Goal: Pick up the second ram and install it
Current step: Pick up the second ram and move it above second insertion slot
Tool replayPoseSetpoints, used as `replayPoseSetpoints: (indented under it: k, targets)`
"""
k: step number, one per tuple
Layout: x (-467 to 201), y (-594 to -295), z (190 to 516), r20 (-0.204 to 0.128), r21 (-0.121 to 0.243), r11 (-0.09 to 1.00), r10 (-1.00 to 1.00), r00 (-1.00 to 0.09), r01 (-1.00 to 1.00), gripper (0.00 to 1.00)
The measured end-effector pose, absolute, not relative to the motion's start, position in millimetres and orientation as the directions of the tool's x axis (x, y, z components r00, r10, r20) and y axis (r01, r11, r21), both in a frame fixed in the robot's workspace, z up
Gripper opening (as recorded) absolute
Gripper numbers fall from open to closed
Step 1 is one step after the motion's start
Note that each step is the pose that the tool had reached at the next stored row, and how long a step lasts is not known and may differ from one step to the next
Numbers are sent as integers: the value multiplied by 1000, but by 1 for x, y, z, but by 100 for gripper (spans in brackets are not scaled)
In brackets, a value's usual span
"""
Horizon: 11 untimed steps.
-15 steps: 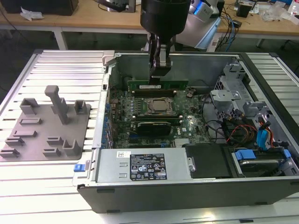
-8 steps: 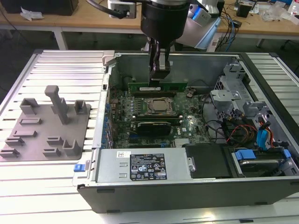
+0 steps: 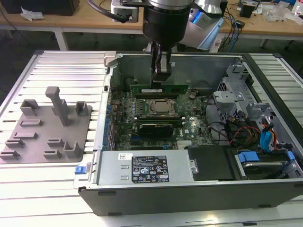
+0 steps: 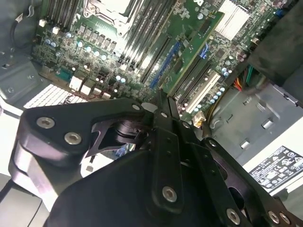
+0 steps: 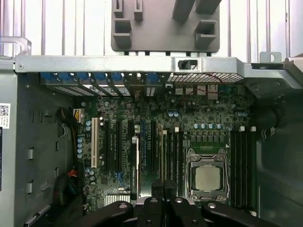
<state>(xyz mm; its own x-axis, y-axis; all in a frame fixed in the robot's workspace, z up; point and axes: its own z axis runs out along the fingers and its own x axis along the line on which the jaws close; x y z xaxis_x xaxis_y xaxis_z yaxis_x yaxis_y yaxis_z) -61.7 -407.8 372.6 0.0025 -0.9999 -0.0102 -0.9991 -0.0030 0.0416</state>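
The second ram (image 3: 173,88), a long thin green stick, hangs level over the open computer's motherboard (image 3: 194,127). My gripper (image 3: 159,83) reaches straight down and is shut on the middle of its top edge. In the second wrist view the green stick (image 4: 196,49) runs out from my closed gripper (image 4: 162,99). In the first wrist view the stick shows edge-on (image 5: 163,156) beyond the gripper (image 5: 164,185), lined up with the slots beside the CPU socket (image 5: 208,178). Another ram stick (image 3: 154,126) stands seated on the near side of the socket (image 3: 162,108).
A grey fixture tray (image 3: 47,127) lies on the ribbed table at the exterior view's left. The metal case wall (image 3: 109,94) rises between the tray and the board. The power supply (image 3: 142,168) sits in front. Drive bays and loose cables (image 3: 251,132) crowd the exterior view's right.
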Motion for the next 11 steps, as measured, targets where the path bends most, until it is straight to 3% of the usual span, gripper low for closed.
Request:
replayPoseSetpoints:
  k: [11]
  targets:
    - [-57,-402,349,-8,44,-2,-1000,2,-999,9]
